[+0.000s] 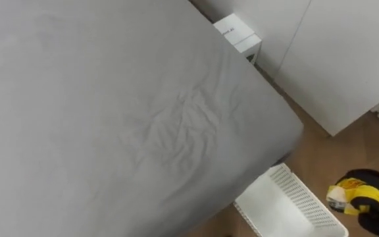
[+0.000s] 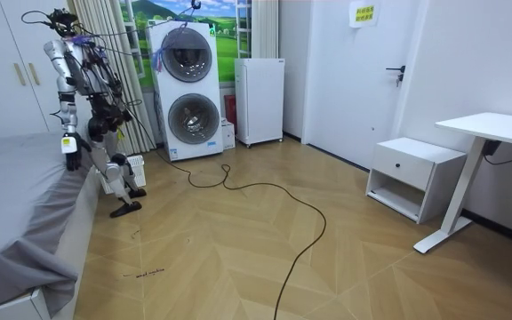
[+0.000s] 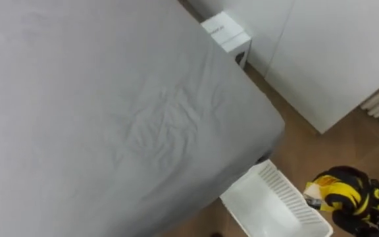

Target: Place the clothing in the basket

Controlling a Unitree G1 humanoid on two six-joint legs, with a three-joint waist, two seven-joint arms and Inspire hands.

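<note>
Rt hand (image 3: 364, 222) clenched round yellow-black garment (image 3: 341, 187), just beside white basket (image 3: 268, 204) at grey bed (image 3: 110, 112) corner. Lt hand (image 2: 71, 153) by bed edge, fingers: open.

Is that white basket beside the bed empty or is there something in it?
Empty, as far as it shows: the basket has a bare white inside. The yellow-and-black cloth is outside its rim, to the right.
</note>
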